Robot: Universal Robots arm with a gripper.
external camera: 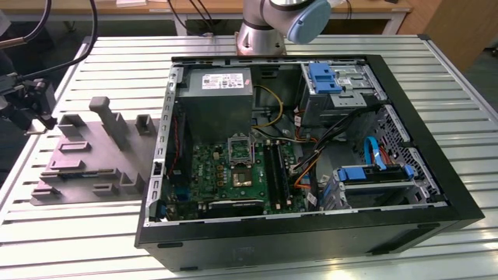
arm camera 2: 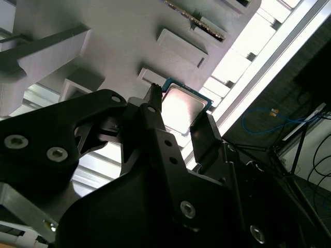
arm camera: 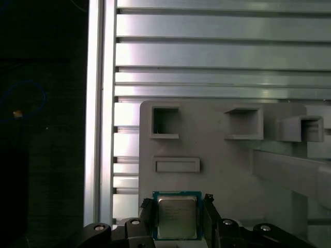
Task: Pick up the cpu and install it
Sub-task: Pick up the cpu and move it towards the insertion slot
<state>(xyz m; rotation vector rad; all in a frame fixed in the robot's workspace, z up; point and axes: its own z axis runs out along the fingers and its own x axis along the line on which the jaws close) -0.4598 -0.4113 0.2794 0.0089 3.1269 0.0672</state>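
My gripper is closed on the cpu, 1 finger on each side, just over the grey fixture. I think I should hold it flat and not squeeze hard.

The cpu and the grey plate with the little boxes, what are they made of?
The cpu looks like metal on top: it is pale and silvery with a soft shine, and it sits on a thin greenish rim, probably circuit board. The grey plate looks like matte plastic: dull, even grey, with no glints.
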